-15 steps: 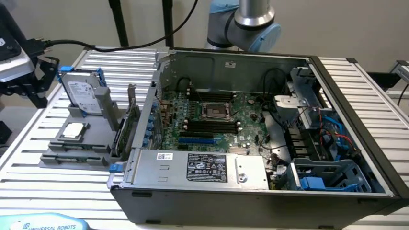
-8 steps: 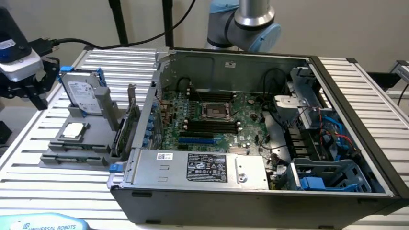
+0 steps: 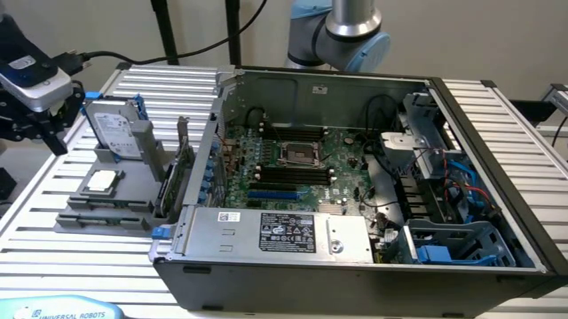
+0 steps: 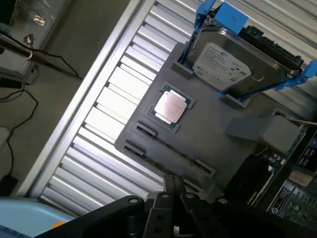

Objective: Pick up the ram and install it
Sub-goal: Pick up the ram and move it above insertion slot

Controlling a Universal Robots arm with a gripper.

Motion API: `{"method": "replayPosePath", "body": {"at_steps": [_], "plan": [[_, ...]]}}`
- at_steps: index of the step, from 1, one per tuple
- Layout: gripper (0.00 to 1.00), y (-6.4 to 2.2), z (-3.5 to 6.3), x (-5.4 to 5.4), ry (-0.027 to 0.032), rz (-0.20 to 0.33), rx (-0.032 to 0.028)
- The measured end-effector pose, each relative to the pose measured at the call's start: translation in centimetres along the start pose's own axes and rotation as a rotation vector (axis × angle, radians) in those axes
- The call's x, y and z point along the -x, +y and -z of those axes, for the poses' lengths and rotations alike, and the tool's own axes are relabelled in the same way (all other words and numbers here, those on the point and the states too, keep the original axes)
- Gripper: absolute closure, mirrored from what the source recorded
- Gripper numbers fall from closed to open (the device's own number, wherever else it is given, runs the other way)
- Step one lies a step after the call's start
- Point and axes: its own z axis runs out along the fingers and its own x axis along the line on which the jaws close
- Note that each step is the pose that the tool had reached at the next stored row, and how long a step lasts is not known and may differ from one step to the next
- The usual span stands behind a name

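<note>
My gripper [image 3: 52, 135] hangs above the table on the exterior view's left, over the grey parts holder [image 3: 133, 193], with its fingers together and nothing between them. In the wrist view the gripper [image 4: 173, 187] hovers over the holder's long narrow grooves [image 4: 171, 151]. Thin dark strips run along those grooves, and I cannot tell whether one is the ram. The open computer case [image 3: 497, 166] lies to the exterior view's right. Its motherboard has black memory slots [image 3: 288, 175] beside the processor socket [image 3: 297, 154].
On the holder stand a hard drive in a blue bracket [image 4: 233, 62], a square silver processor chip [image 4: 171, 106], and an upright green expansion card [image 3: 182, 166] against the case. The power supply [image 3: 284, 232] and blue drive cages [image 3: 453, 249] fill the case's near side.
</note>
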Motion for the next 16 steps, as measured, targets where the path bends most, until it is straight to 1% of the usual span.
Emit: {"method": "replayPosePath", "body": {"at_steps": [6, 7, 16], "plan": [[0.89, -0.02, -0.40, 0.0, 0.0052, 0.109, 0.0019], [0.89, -0.03, -0.64, 0.0, 0.0085, 0.176, 0.0030], [0.89, -0.06, -1.22, 0.0, 0.0166, 0.340, 0.0058]]}}
